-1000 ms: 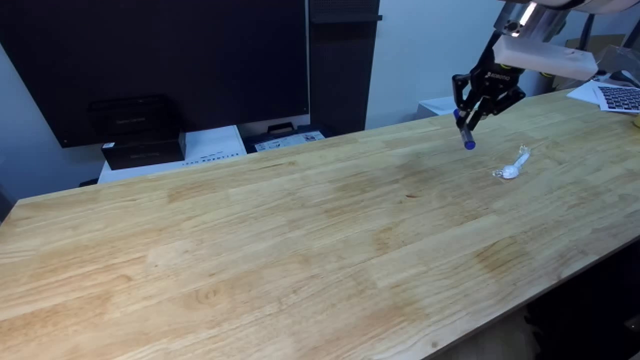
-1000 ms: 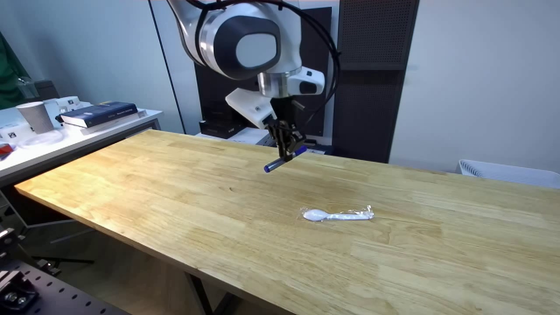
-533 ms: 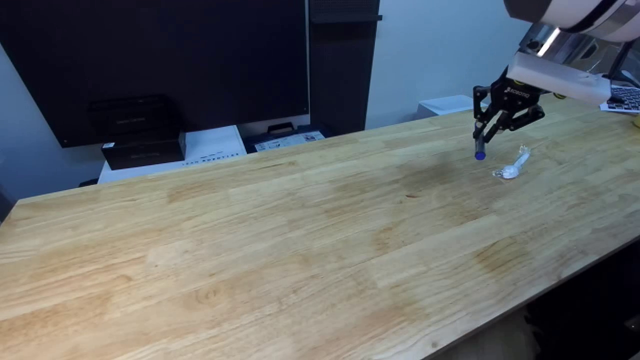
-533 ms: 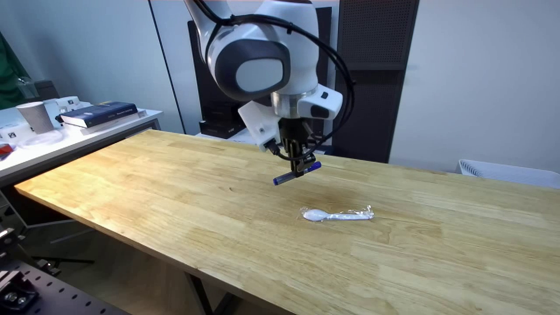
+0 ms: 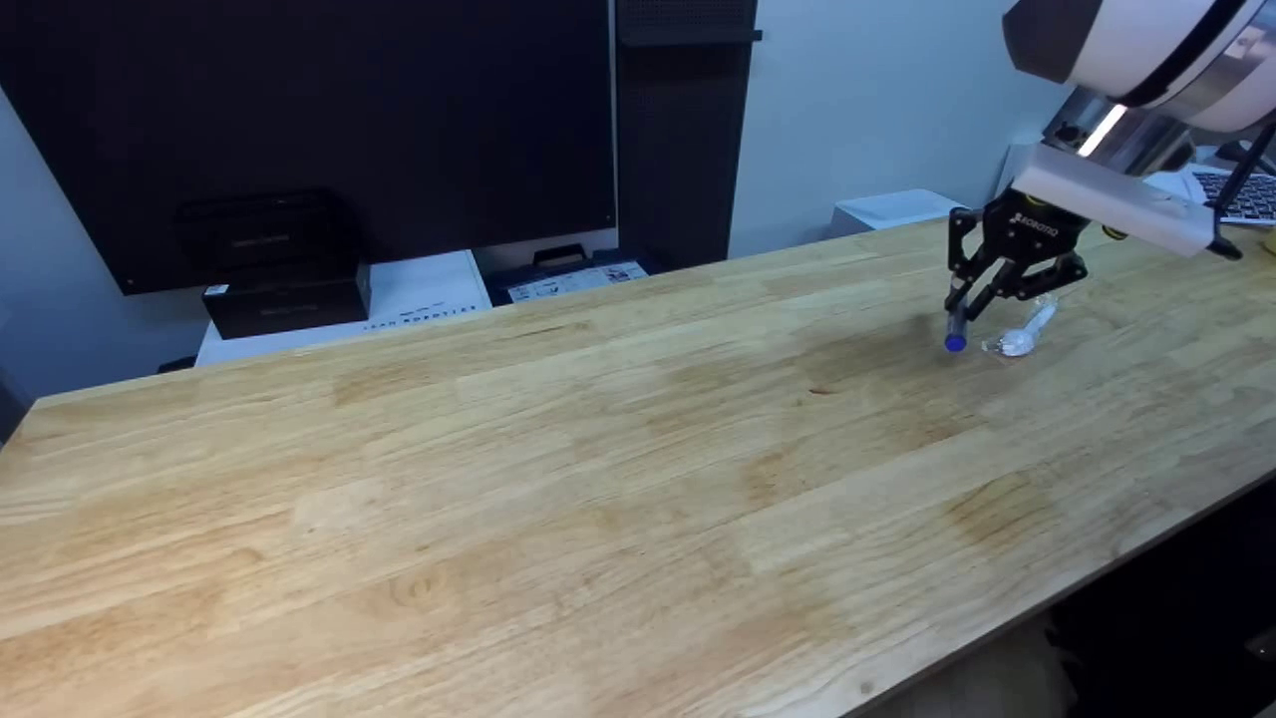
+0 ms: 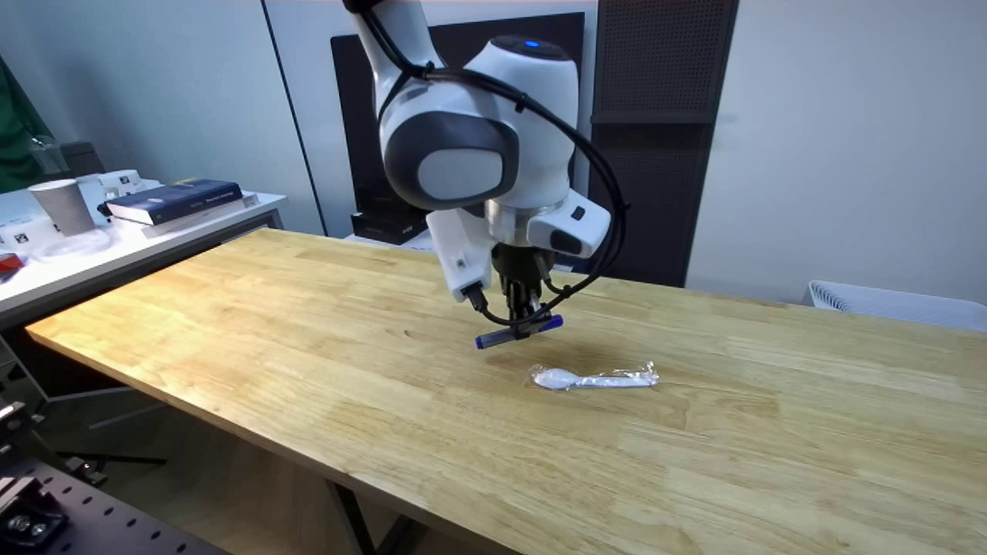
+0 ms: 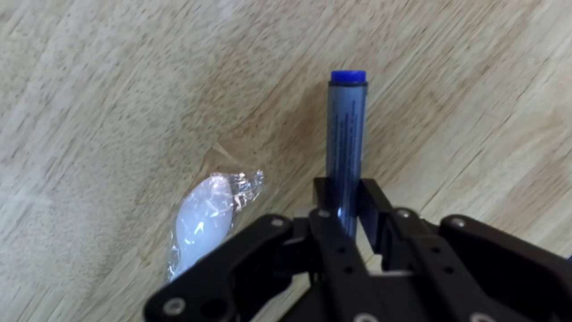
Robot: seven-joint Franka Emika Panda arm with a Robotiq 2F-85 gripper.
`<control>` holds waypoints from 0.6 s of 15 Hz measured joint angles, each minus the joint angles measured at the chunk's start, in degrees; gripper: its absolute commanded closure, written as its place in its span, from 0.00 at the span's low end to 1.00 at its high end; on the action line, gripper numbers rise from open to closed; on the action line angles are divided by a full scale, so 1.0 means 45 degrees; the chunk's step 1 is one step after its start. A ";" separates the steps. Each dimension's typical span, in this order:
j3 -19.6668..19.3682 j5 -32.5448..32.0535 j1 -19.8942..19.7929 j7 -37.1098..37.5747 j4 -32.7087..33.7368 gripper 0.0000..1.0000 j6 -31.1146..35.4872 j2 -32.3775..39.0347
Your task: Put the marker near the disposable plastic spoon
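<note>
The marker, a slim stick with a grey-blue printed barrel and blue ends, shows in both exterior views (image 5: 955,336) (image 6: 496,338) and in the wrist view (image 7: 346,125). My gripper (image 5: 962,306) (image 6: 524,331) (image 7: 344,194) is shut on it around its middle, holding it low over the table. It does not touch the wood. The disposable plastic spoon, white and in a clear wrapper, lies on the table in both exterior views (image 5: 1018,342) (image 6: 557,378), beside and apart from the marker. In the wrist view its bowl (image 7: 203,219) shows left of the fingers; my gripper hides its handle.
The wooden table (image 5: 498,499) extends widely around the gripper. A keyboard (image 5: 1241,197) lies at its far right in an exterior view. A white side table with books (image 6: 173,202) and a cup (image 6: 63,206) stands to the left in an exterior view. A large black panel (image 5: 299,120) stands behind.
My gripper has moved down and closer to the spoon with the marker still held. The marker has come down from well above the table to just over it. The spoon has not moved.
</note>
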 measured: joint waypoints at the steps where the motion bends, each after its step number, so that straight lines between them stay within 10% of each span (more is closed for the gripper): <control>1: 0.0018 0.0020 -0.0046 -0.0002 0.0031 0.95 -0.0065 0.0066; 5: 0.0018 0.0031 -0.0137 -0.0002 0.0105 0.92 -0.0290 0.0308; 6: 0.0018 0.0031 -0.0152 -0.0002 0.0141 0.55 -0.0353 0.0385; 9: 0.0010 0.0030 -0.0150 -0.0019 0.0246 0.42 -0.0496 0.0545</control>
